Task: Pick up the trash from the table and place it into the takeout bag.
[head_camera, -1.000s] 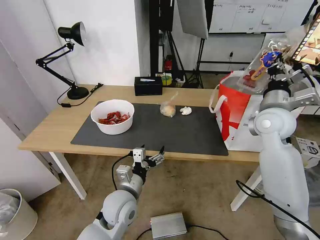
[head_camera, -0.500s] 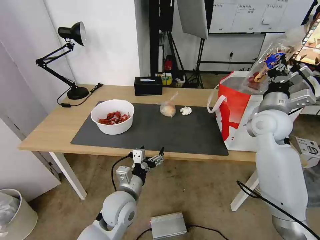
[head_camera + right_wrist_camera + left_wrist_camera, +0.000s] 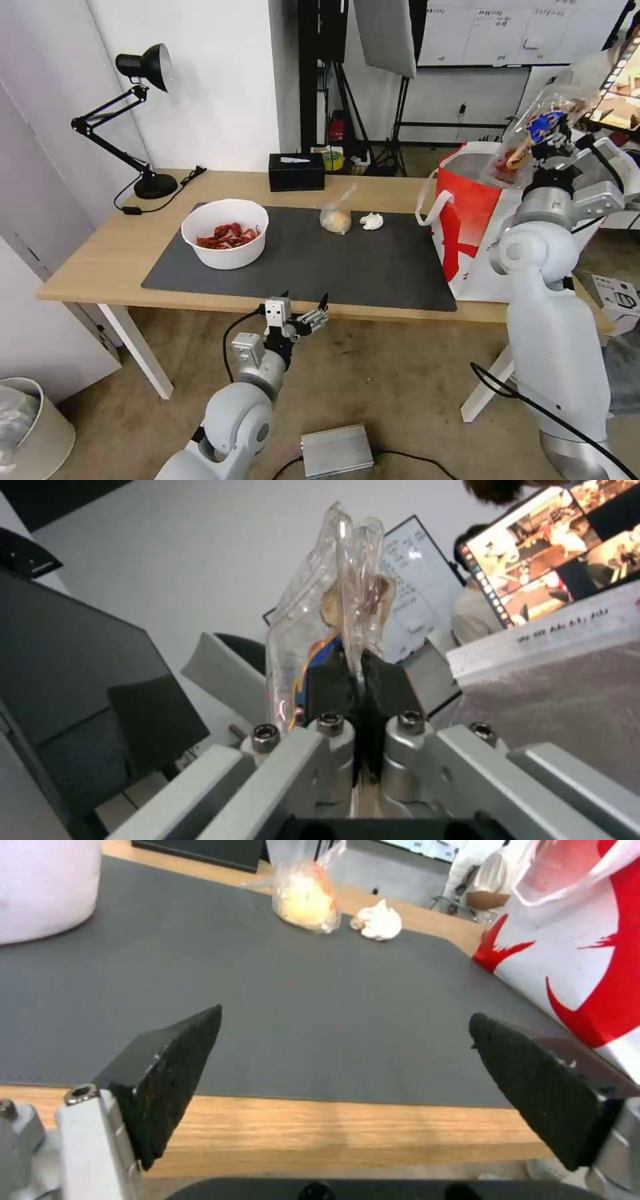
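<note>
My right gripper [image 3: 545,139] is shut on the rim of the clear hinged plastic tray [image 3: 533,130], held tilted above the open mouth of the white-and-red takeout bag [image 3: 467,227] at the table's right end. In the right wrist view the tray [image 3: 333,595] sticks out from between the closed fingers [image 3: 393,680]. On the dark mat [image 3: 300,257] rest the white bowl of crayfish shells [image 3: 225,233], the small knotted clear bag [image 3: 336,217] and the crumpled tissue [image 3: 371,221]. My left gripper [image 3: 303,310] hangs open just in front of the table's front edge [image 3: 200,301].
A black desk lamp [image 3: 133,113] stands at the table's back left and a black tissue box [image 3: 297,171] at the back middle. A grey power unit [image 3: 337,451] lies on the floor. A bin [image 3: 33,427] sits at the lower left.
My right arm has shifted slightly left, carrying the tray over the bag's mouth. The left arm has stayed still.
</note>
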Controlling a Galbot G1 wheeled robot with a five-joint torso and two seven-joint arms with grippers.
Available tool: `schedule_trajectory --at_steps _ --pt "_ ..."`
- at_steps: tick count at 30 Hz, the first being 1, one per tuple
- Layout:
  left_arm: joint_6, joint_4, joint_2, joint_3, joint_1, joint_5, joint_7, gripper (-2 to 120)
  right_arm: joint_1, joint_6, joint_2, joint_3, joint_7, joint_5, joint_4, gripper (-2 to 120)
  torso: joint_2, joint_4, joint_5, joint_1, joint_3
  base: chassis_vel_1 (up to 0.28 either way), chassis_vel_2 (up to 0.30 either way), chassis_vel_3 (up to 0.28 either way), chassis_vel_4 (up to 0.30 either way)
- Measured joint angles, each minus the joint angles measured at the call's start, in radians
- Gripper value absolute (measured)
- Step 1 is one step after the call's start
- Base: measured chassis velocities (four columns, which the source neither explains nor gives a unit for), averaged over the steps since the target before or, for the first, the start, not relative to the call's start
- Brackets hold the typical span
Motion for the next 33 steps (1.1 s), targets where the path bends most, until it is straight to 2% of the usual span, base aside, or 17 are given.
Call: schedule_trajectory --at_steps 9,12,14,16,17,18,20,22,23,25,26,30,31,33 --pt "0.001 -0.008 0.013 -0.001 0.005 0.000 0.000 100 -0.017 -0.014 -0.001 -0.001 0.003 0.046 0.019 0 0.000 0.0000 0.0000 0.000 0.000 0.000 0.000 0.000 0.000" --pt "0.001 -0.009 0.013 -0.001 0.005 -0.001 0.000 100 -0.018 -0.015 0.001 -0.001 0.002 0.049 0.022 7 0.000 0.0001 0.0000 0.000 0.000 0.000 0.000 0.000 0.000" --pt "0.002 -0.009 0.013 -0.001 0.006 -0.001 0.000 100 -0.020 -0.015 0.001 -0.001 0.002 0.051 0.026 18 0.000 0.0001 0.0000 0.000 0.000 0.000 0.000 0.000 0.000" --pt "0.002 -0.009 0.013 -0.001 0.006 -0.001 0.000 100 -0.020 -0.015 0.001 -0.001 0.002 0.051 0.026 18 0.000 0.0001 0.0000 0.000 0.000 0.000 0.000 0.000 0.000" --pt "0.002 -0.010 0.013 -0.001 0.007 -0.001 -0.001 100 -0.021 -0.016 -0.001 0.000 0.002 0.053 0.029 28 0.000 0.0001 0.0000 0.000 0.000 0.000 0.000 0.000 0.000" --pt "0.002 -0.010 0.013 -0.001 0.008 -0.001 -0.001 100 -0.021 -0.016 -0.002 0.001 0.002 0.053 0.030 33 0.000 0.0000 0.0000 0.000 0.000 0.000 0.000 0.000 0.000" --pt "0.002 -0.010 0.014 -0.001 0.008 -0.001 -0.001 100 -0.021 -0.016 -0.003 0.001 0.002 0.054 0.030 36 0.000 0.0000 -0.0001 0.000 0.000 0.000 0.000 0.000 0.000" --pt "0.002 -0.010 0.014 -0.001 0.007 -0.001 -0.001 100 -0.020 -0.017 -0.004 0.002 0.002 0.055 0.032 48 0.000 0.0000 0.0000 0.000 0.000 0.000 0.000 0.000 0.000" --pt "0.002 -0.010 0.014 -0.001 0.007 -0.001 -0.001 100 -0.020 -0.017 -0.004 0.002 0.002 0.055 0.032 48 0.000 0.0000 0.0000 0.000 0.000 0.000 0.000 0.000 0.000" --pt "0.003 -0.011 0.014 -0.001 0.007 -0.001 -0.001 100 -0.020 -0.017 -0.004 0.002 0.001 0.060 0.034 58 0.000 0.0000 0.0000 0.000 0.000 0.000 0.000 0.000 0.000" --pt "0.003 -0.011 0.014 -0.001 0.007 -0.001 -0.001 100 -0.020 -0.017 -0.004 0.002 0.001 0.060 0.034 58 0.000 0.0000 0.0000 0.000 0.000 0.000 0.000 0.000 0.000" --pt "0.003 -0.012 0.014 -0.001 0.008 -0.001 -0.002 100 -0.022 -0.020 -0.004 0.002 0.000 0.065 0.038 78 0.000 0.0000 0.0000 0.000 0.000 0.000 0.000 0.000 0.000" --pt "0.003 -0.012 0.014 -0.001 0.008 -0.001 -0.002 100 -0.022 -0.020 -0.004 0.002 0.000 0.065 0.038 78 0.000 0.0000 0.0000 0.000 0.000 0.000 0.000 0.000 0.000" --pt "0.003 -0.013 0.014 -0.001 0.010 -0.001 -0.002 100 -0.023 -0.022 -0.004 0.001 -0.001 0.070 0.041 88 0.000 0.0000 0.0000 0.000 0.000 0.000 0.000 0.000 0.000"
